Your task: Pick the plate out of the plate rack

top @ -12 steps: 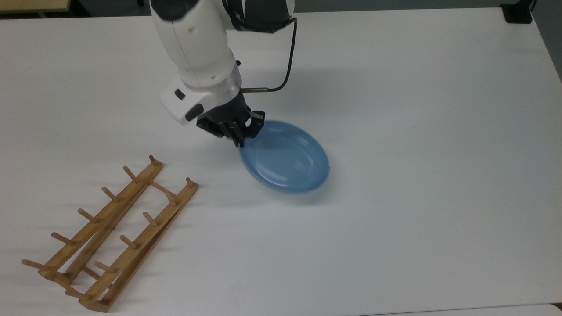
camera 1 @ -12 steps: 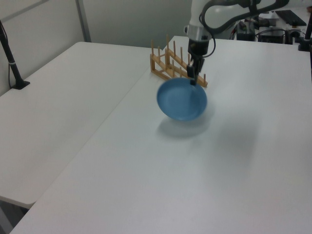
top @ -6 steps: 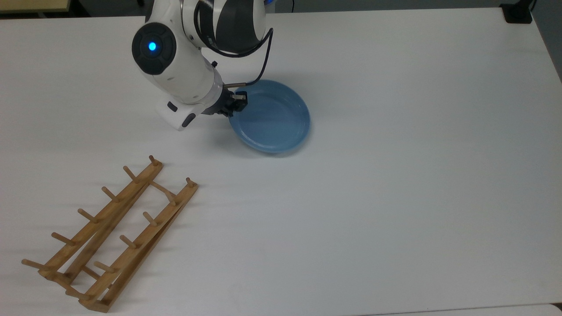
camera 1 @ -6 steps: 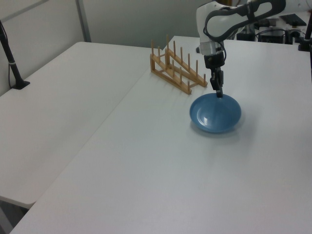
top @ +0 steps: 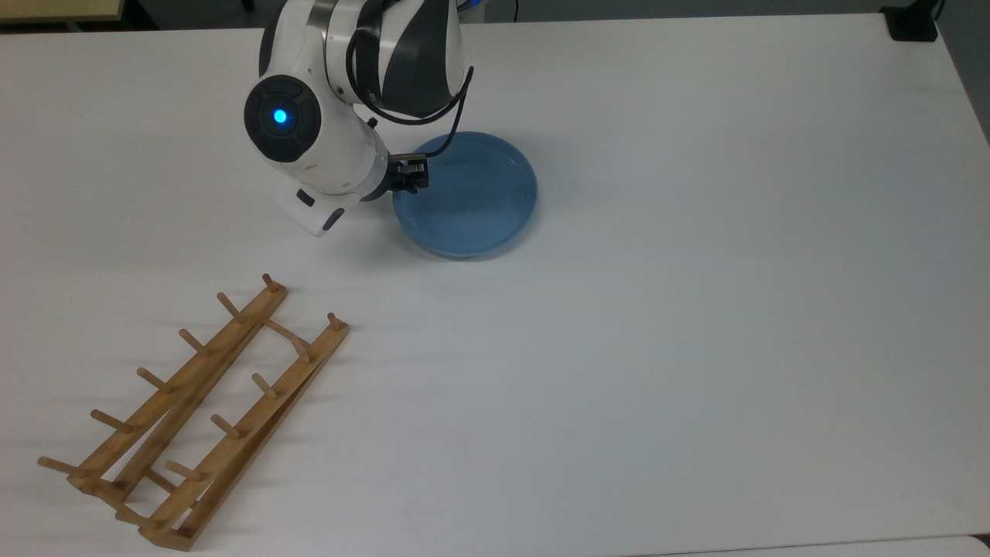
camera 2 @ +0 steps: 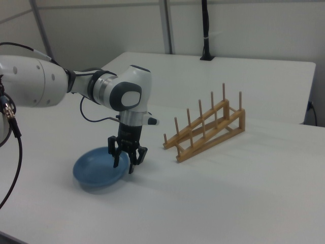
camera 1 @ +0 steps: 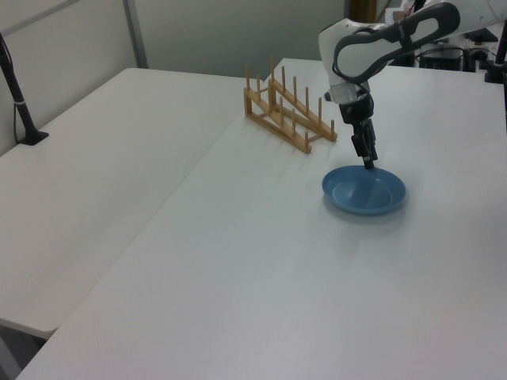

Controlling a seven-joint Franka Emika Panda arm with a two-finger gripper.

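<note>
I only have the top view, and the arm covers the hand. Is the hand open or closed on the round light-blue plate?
Observer: In the right view the hand is open, its two fingers apart at the edge of the round light-blue plate.
Operator: Is the plate lifted or down?
Observer: The left view shows it lying flat on the white table.
Operator: How does the rack sit?
Observer: In the right view the light-brown wooden peg rack slopes, rising toward the right view's right, with its pegs upright and nothing between them.
</note>
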